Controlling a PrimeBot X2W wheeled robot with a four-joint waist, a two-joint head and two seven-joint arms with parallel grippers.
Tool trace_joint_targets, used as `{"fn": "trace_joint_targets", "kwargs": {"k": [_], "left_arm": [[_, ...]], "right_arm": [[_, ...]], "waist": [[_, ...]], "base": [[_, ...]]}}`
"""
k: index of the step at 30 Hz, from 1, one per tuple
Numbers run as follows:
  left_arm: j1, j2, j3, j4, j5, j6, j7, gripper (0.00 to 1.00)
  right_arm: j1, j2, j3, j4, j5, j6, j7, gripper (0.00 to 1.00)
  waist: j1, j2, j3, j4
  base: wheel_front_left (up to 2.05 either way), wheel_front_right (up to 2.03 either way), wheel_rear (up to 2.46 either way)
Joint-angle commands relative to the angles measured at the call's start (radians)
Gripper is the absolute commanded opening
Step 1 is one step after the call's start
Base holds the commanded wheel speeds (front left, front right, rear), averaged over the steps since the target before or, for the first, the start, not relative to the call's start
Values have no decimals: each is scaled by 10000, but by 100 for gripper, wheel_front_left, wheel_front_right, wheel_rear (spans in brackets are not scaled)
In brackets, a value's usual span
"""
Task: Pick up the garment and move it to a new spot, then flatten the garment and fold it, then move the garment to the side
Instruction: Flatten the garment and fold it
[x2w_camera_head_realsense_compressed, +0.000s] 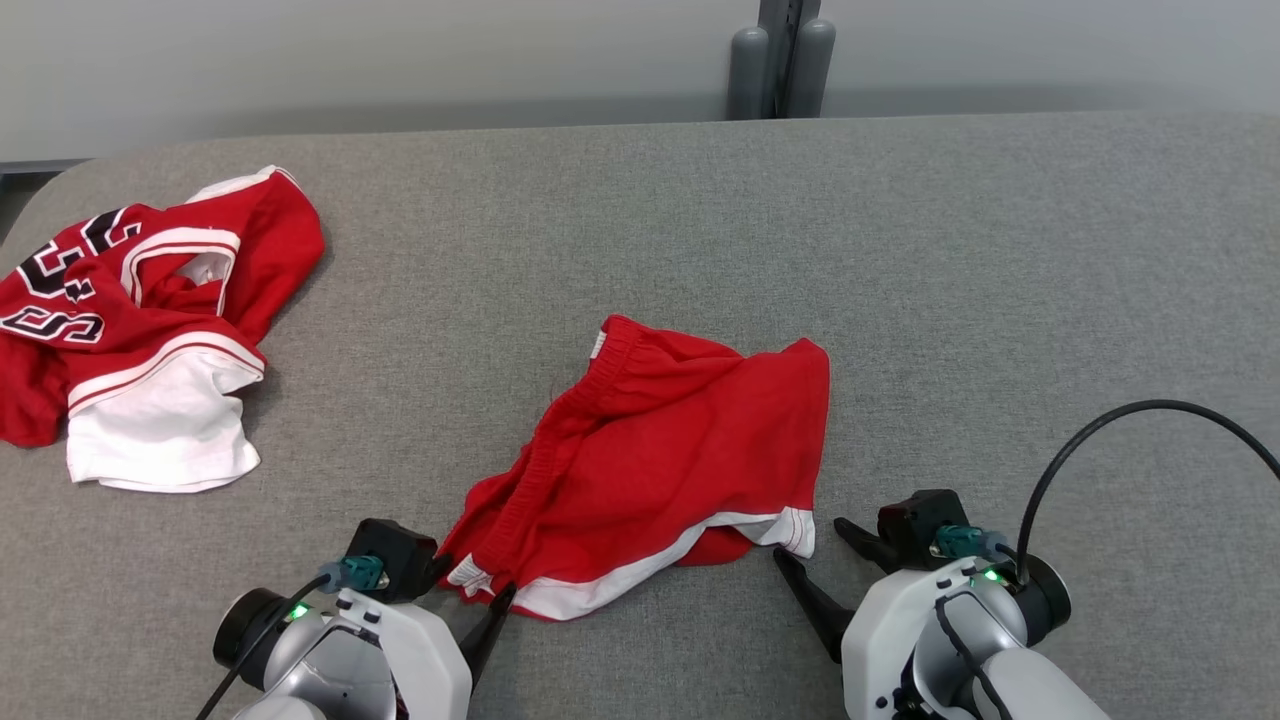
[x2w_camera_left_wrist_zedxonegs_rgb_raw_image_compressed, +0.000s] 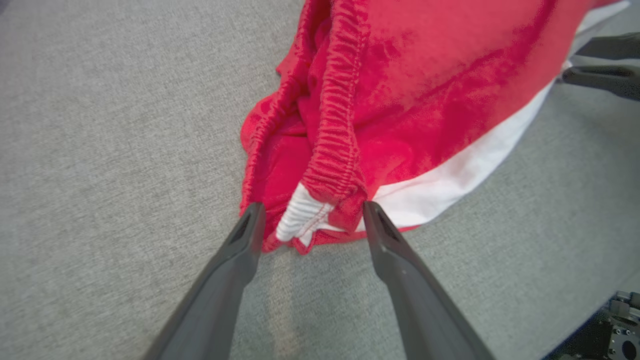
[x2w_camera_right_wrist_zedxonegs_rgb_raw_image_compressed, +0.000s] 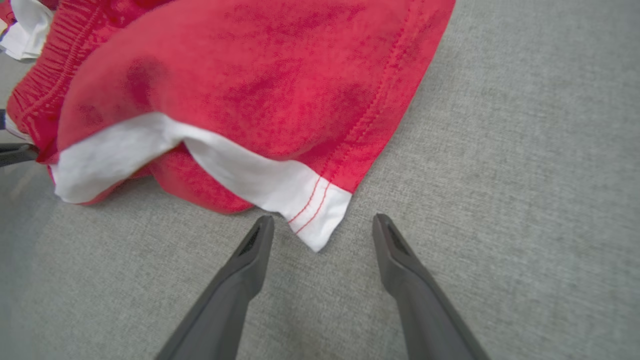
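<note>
Red shorts (x2w_camera_head_realsense_compressed: 670, 450) lying crumpled near the middle of the grey cloth-covered table (x2w_camera_head_realsense_compressed: 950, 300), towards its near edge. The elastic waistband (x2w_camera_left_wrist_zedxonegs_rgb_raw_image_compressed: 337, 115) runs from the far side down to the near-left corner, and a white hem band (x2w_camera_right_wrist_zedxonegs_rgb_raw_image_compressed: 240, 175) borders the near edge.

Left end effector (x2w_camera_head_realsense_compressed: 475, 580) at the shorts' near-left corner: its two dark fingers stand wide apart, one on each side of the waistband's end, where a small white ribbed patch (x2w_camera_left_wrist_zedxonegs_rgb_raw_image_compressed: 300, 215) shows between them. In the left wrist view (x2w_camera_left_wrist_zedxonegs_rgb_raw_image_compressed: 312, 205) the tips reach the cloth's edge but are not clamped on it.

Right end effector (x2w_camera_head_realsense_compressed: 810, 540) at the near-right corner, fingers likewise spread. In the right wrist view (x2w_camera_right_wrist_zedxonegs_rgb_raw_image_compressed: 323, 217) the white hem corner with red stitching points into the gap between the tips, and nothing is gripped.

A second garment — a red jersey (x2w_camera_head_realsense_compressed: 150, 310) with white trim and black lettering — lies bunched at the table's left end, well apart from the shorts. A black cable (x2w_camera_head_realsense_compressed: 1100, 420) arcs above the right arm.
</note>
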Motion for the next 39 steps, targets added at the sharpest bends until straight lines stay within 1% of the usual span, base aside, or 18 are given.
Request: {"fn": "trace_joint_targets", "kwargs": {"k": [1,2,3,4,5,6,7,9,10,11,12,13,14,15,22,27,34,39], "left_arm": [[-229,47,-25,202,-113,-40,-122,100],[-284,46,-51,299,-105,-44,-181,100],[-353,35,-69,388,-136,-50,-265,89],[-398,24,-114,513,-179,-55,-280,62],[-429,11,-173,622,-211,-59,-306,45],[-489,7,-214,707,-216,-51,-372,37],[-546,2,-262,791,-241,-53,-428,28],[-656,-18,-352,938,-287,-59,-512,20],[-752,-48,-408,1059,-359,-64,-630,20],[-795,-80,-432,1116,-385,-66,-708,20],[-844,-92,-458,1191,-424,-68,-753,16],[-880,-97,-489,1276,-464,-70,-779,2],[-908,-123,-492,1341,-517,-72,-857,0],[-935,-132,-504,1426,-552,-74,-909,0],[-1118,-154,-364,1588,-941,-83,-1323,0],[-1079,-274,75,947,-1603,-79,-1539,0],[-926,-563,827,-1122,-2919,66,-1386,0],[-1128,-751,1213,-2529,-3491,312,-1236,0]], "right_arm": [[-155,-36,43,126,22,2,-13,100],[-187,-30,78,188,25,2,5,100],[-234,-28,120,289,25,2,50,100],[-285,-36,148,392,-10,2,79,100],[-310,-29,169,497,-9,2,114,91],[-342,-11,211,599,13,2,134,74],[-398,5,228,697,34,2,119,49],[-519,36,254,851,61,3,31,50],[-665,83,259,992,113,3,-70,66],[-728,97,290,1068,150,3,-127,51],[-791,113,307,1143,160,3,-154,44],[-850,130,316,1219,196,3,-213,29],[-910,139,342,1303,233,3,-236,8],[-985,163,347,1382,269,3,-334,0],[-1359,215,251,1473,549,2,-814,0],[-1179,-190,-217,757,906,2,-1050,0],[-425,-817,-1610,-1586,1693,3,-691,0],[56,-982,-2649,-3701,2194,3,-13,0]], "waist": [[0,-1,50,-6],[0,-1,74,-6],[0,-1,93,-3],[0,-1,107,3],[0,-1,124,11],[0,-1,146,21],[0,-1,171,33],[0,-1,209,61],[0,-1,232,91],[0,-1,236,105],[0,-1,233,116],[0,-1,228,122],[0,-1,226,125],[0,-1,223,123],[0,-1,101,-8],[0,-1,-173,-137],[0,-1,-682,-391],[0,-1,-971,-578]], "base": [[0,0,0],[0,0,0],[0,0,0],[0,0,0],[0,0,0],[0,0,0],[0,0,0],[0,0,0],[0,0,0],[0,0,0],[0,0,0],[0,0,0],[0,0,0],[0,0,0],[0,0,0],[0,0,0],[0,0,0],[0,0,0]]}}
